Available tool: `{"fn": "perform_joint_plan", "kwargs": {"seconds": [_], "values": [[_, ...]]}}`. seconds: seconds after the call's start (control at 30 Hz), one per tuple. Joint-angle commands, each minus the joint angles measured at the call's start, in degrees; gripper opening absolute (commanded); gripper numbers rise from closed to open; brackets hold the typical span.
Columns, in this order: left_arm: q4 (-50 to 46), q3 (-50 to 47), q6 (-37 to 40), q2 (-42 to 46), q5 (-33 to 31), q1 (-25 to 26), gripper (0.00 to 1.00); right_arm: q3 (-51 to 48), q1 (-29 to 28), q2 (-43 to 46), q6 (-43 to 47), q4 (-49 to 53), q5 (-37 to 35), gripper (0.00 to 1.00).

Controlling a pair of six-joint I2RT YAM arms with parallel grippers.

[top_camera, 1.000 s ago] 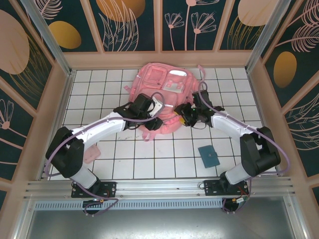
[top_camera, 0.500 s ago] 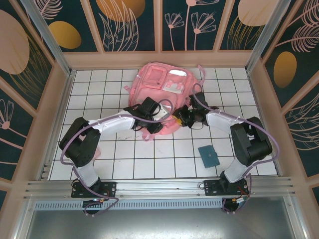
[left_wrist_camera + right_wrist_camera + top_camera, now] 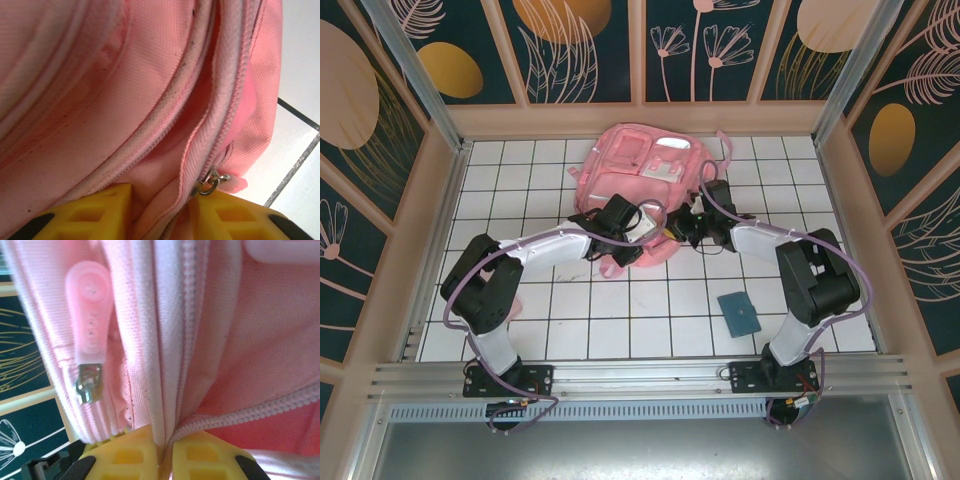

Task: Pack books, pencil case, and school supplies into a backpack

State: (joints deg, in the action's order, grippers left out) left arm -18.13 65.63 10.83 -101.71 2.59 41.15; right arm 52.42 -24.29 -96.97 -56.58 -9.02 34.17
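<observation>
Backpack: folds of its pink fabric sit loose between the open left jaws and clamped in the right jaws.

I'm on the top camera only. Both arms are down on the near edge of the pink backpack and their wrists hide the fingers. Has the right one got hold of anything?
Observer: Yes. The right fingers are shut on a thin fold of the backpack, right beside a zipper track.
Operator: And the left?
Observer: The left fingers stand wider, open around a thicker fold of fabric, with a small metal ring at the inner edge of one finger.
Operator: Is either one holding a zipper pull?
Observer: No. On the right wrist camera a pink zipper pull hangs free, beside the pinched fold.
</observation>
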Motion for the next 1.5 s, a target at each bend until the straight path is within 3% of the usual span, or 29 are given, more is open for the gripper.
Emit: {"fn": "perform_joint_plan", "kwargs": {"seconds": [0.0, 0.23, 0.47, 0.53, 0.7, 0.8, 0.9, 1.03, 1.1, 1.2, 1.33, 1.47], "values": [[2.4, -1.9, 1.5, 1.5, -0.3, 0.3, 0.43, -0.1, -0.3, 6.5, 3.2, -16.8, 4.6, 0.04], [4.1, -3.6, 3.8, 5.7, -4.4, 0.3, 0.55, -5.5, -0.2, 9.3, 4.8, -26.2, 2.4, 0.01], [5.5, -6.2, 2.7, 8.0, -3.7, 0.3, 0.57, -10.7, -0.3, 9.4, 14.8, -20.0, -9.1, 0.06], [6.0, -6.8, 1.6, 8.4, -3.3, 0.3, 0.57, -10.8, -0.5, 9.1, 16.3, -16.6, -10.4, 0.12], [8.5, -8.8, -3.5, 11.7, -2.7, 0.3, 0.58, -9.6, -1.0, 14.3, 19.8, -3.1, -14.8, 0.52], [10.5, -11.0, -9.6, 14.7, -4.9, 0.3, 0.61, -8.3, -1.3, 19.6, 23.9, 7.9, -19.8, 0.59], [12.8, -13.8, -17.0, 18.2, -6.8, 0.3, 0.64, -6.9, -2.8, 22.7, 28.4, 16.8, -23.3, 0.59], [15.0, -16.7, -28.8, 21.7, -10.5, 0.3, 0.66, -5.7, -8.0, 22.4, 31.2, 21.2, -22.0, 0.52], [14.0, -16.9, -34.0, 22.6, -11.3, 0.3, 0.65, -5.2, -11.0, 21.1, 30.0, 20.9, -22.2, 0.46], [12.5, -17.2, -39.0, 23.2, -11.5, 0.3, 0.64, -4.5, -10.9, 18.2, 24.6, 20.6, -24.9, 0.43], [12.3, -17.3, -38.0, 22.5, -8.7, 0.3, 0.62, -4.1, -8.0, 15.6, 13.7, 20.9, -25.9, 0.39], [13.2, -15.8, -32.9, 20.7, -5.9, 0.3, 0.62, -2.3, -7.4, 11.9, 6.3, 19.2, -24.8, 0.45]]}}
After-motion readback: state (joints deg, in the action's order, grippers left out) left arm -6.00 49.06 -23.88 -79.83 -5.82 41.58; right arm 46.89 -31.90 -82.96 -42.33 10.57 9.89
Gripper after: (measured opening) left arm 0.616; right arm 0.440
